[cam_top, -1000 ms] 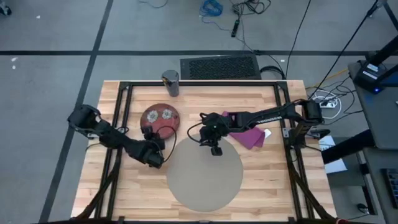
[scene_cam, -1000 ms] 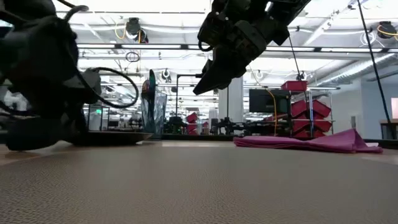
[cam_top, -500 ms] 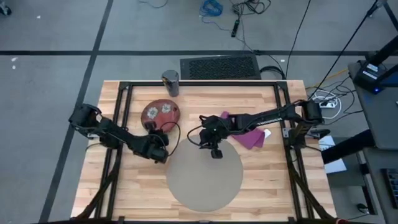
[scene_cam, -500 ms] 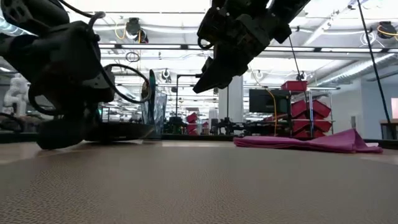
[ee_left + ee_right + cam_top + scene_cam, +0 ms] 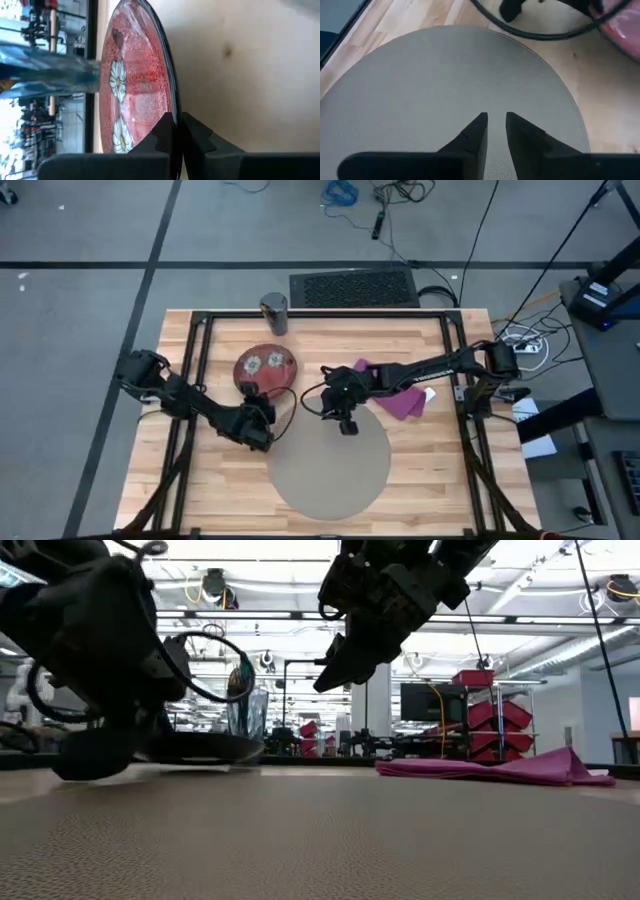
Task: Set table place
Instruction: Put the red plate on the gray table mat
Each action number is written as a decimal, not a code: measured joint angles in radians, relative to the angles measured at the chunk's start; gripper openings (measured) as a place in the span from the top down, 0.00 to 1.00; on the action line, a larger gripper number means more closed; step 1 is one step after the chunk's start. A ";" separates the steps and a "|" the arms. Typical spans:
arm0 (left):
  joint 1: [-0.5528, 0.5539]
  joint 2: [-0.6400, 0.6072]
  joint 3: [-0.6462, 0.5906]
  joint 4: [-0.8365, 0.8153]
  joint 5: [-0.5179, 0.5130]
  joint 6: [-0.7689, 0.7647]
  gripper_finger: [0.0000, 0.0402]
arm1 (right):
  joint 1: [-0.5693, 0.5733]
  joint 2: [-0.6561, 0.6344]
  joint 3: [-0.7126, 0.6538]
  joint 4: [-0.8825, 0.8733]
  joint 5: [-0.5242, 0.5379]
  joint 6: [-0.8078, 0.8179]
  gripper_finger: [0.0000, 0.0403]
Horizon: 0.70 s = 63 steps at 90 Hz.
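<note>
Reaching in from the left edge of the table (image 5: pixel 420 460), left arm stretched low and diagonal across the pale planks, elbow near the black rail, wrist bent toward the centre. Left gripper (image 5: pixel 176 131) pinched on the near rim of the red plate (image 5: pixel 266 366), one finger on each face of the edge, daisy pattern showing on the plate's upper side. Seen in the high view as left gripper (image 5: pixel 256 402) at the plate's lower edge, just off the upper-left rim of the round beige mat (image 5: pixel 328 470). Plate lying close to the wood, at the back left of the table, in front of the glass tumbler (image 5: pixel 274 312).

Extending from the right side, right arm held long and nearly level over the pink napkin (image 5: pixel 398 398), wrist turned downward. Right gripper (image 5: pixel 346 423) poised above the mat's upper edge, clear of its surface in the low view, where right gripper (image 5: pixel 333 673) hangs in the air, pointing down and to the left. Fingers (image 5: pixel 475 132) set close together with only a narrow slit between them, nothing held.

Napkin crumpled flat on the wood, to the right of the mat's top, partly under the right arm.
</note>
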 joint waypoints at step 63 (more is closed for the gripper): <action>-0.230 -0.004 0.204 -0.048 -0.039 0.107 1.00 | 0.000 -0.009 -0.105 0.001 0.053 0.029 0.85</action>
